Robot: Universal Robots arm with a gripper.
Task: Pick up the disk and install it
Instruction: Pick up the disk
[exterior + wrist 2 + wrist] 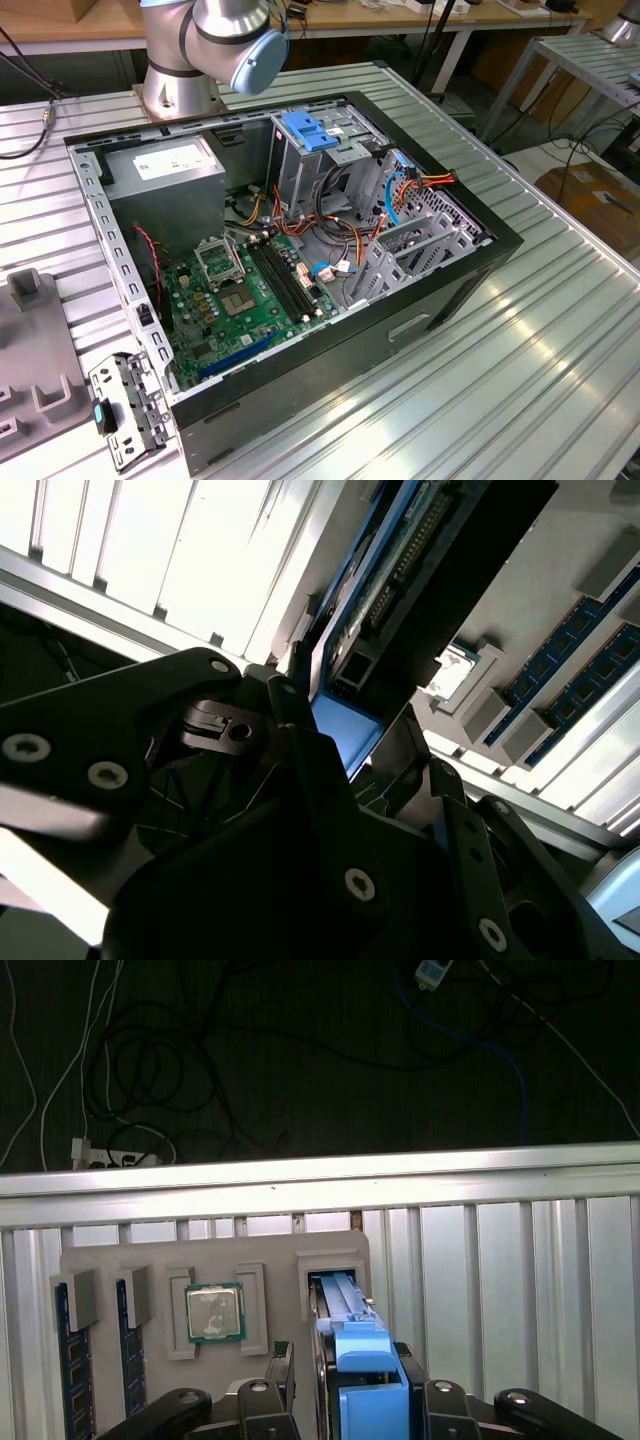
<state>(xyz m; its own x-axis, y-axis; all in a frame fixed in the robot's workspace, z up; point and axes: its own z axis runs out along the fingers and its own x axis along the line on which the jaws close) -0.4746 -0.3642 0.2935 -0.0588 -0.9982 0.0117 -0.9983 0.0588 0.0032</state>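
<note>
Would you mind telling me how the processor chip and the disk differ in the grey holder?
The processor chip lies flat in a square recess; the disk stands on edge in a narrow slot. The processor chip shows a silver lid with a green rim; the disk shows a blue edge. The gripper is at the disk, with the processor chip apart from it. Both rest in the grey holder.

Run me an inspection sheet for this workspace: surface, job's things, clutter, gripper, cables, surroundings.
surface: ribbed metal table.
job's things: disk on edge in a slot of the grey tray; open computer case.
clutter: processor and memory sticks in the tray; loose bracket on the table.
gripper: at the disk.
cables: bundles inside the case; loose cables on the floor.
surroundings: another metal table nearby.
</note>
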